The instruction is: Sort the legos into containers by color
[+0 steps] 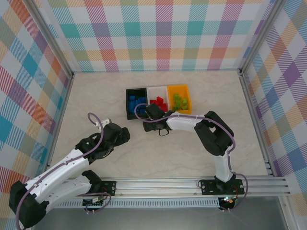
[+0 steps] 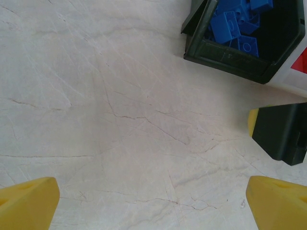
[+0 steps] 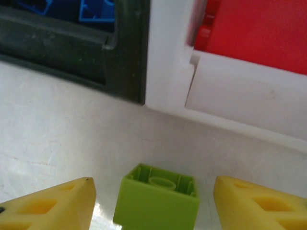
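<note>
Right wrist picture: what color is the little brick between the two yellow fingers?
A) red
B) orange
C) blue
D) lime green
D: the brick between the right gripper's yellow fingers is lime green. The blue and red pieces lie farther back, inside the black bin and the white bin.

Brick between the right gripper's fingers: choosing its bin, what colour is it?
The brick is lime green, shown best in the right wrist view.

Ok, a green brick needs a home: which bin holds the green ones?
The orange bin, rightmost in the row; the black bin holds blue bricks, the white bin red ones.
</note>
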